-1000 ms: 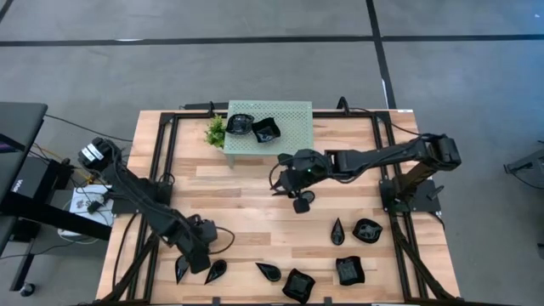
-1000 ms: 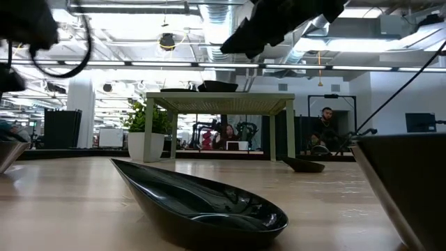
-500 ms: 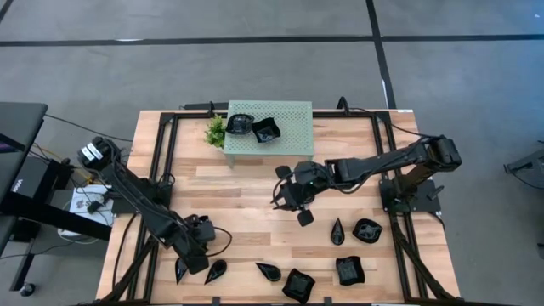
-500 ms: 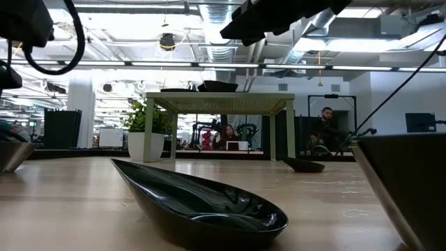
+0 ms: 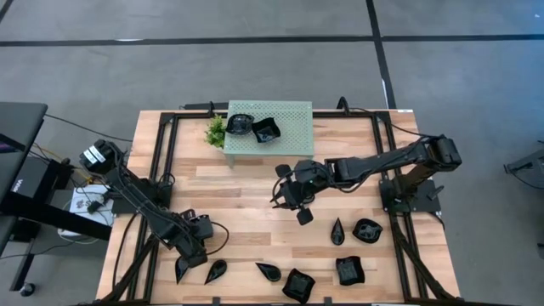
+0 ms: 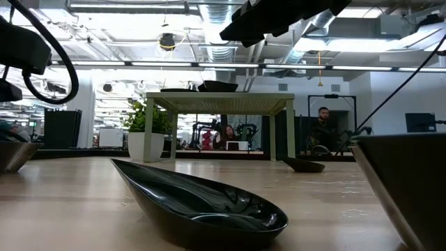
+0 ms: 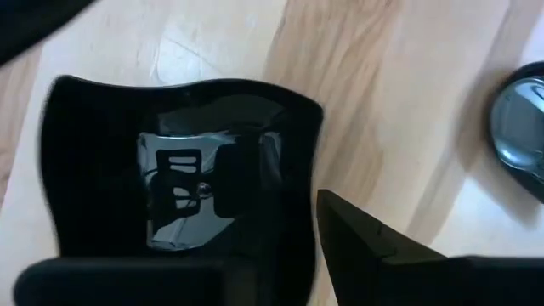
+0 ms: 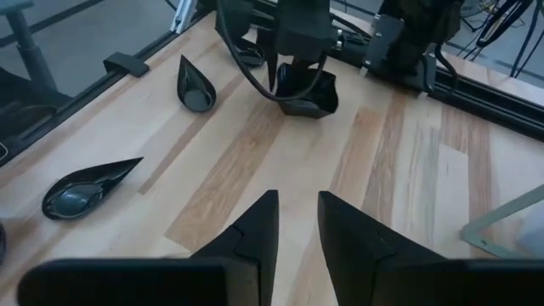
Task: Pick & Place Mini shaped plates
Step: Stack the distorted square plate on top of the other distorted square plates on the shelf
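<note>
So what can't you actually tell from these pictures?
- High view: the left gripper hides the square plate beneath it; lifted or resting, unclear.
- Low view: the two plates on the green stand show only as rims over its top.
- Low view: a dark plate is cut off by the right edge; shape unknown.

I work in an open lab-like hall. Bare ducts and pipes (image 6: 230,14) run overhead; a person (image 6: 322,129) sits at benches beyond my wooden table (image 5: 246,208).
</note>
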